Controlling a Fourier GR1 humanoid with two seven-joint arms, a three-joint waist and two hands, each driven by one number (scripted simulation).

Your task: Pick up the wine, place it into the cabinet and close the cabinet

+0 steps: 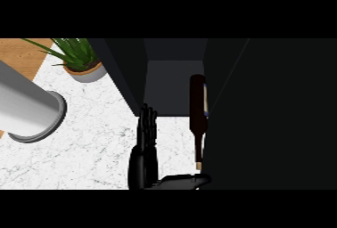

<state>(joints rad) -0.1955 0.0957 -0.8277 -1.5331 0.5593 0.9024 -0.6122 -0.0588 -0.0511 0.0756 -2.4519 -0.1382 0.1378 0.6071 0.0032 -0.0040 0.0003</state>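
You'll find the wine bottle [197, 104] at the mouth of the dark cabinet [172, 75], on the right side of the opening and tight against the edge of the door [270, 111]. That door is the big dark panel filling the right half of your view. The bottle's wide body lies to the far side and its thin neck points toward the near edge, over the white marble counter [85, 151]. Whether it stands, leans or lies flat you cannot tell from this angle.

Your left hand [145, 147] comes in from the near edge, just left of the bottle. Its fingers are straight and released, pointing away into the opening, and it grasps nothing. The thumb sticks out to the right, just beneath the tip of the bottle's neck; whether it touches is unclear. The right hand does not show here, so its state is unknown.

On the left, well apart from the cabinet, there is a grey cylinder [30, 116] standing on its wide round base. Beyond it is a potted plant [82, 67] in a pale pot — it sits near the cabinet's left wall. A strip of wood [20, 51] shows at the far left corner.
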